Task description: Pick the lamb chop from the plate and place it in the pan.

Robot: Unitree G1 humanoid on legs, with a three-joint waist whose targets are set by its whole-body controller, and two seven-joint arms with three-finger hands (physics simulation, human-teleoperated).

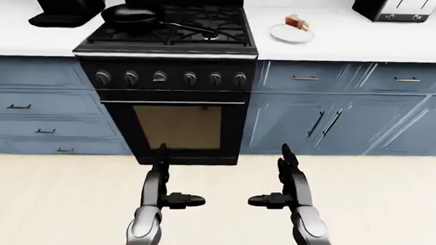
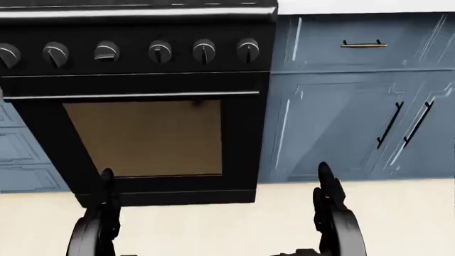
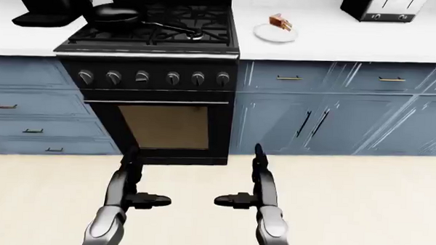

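A white counter (image 1: pixel 366 43) runs over blue cabinets (image 1: pixel 349 111), split by a black stove (image 1: pixel 169 71) with a row of knobs and an oven window. A black pan (image 1: pixel 131 16) sits on the stove's upper-left burner in the left-eye view. Right of the stove, on the counter, a white plate (image 1: pixel 290 33) carries the lamb chop (image 1: pixel 297 22) — well apart from the pan. Low over the pale floor (image 1: pixel 390 205) hang the left hand (image 1: pixel 165 183) and right hand (image 1: pixel 285 185) — fingers spread, holding nothing.

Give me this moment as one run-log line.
phase: approach | left hand: open, empty | right hand: open, empty | lamb chop: on plate | pan: on stove
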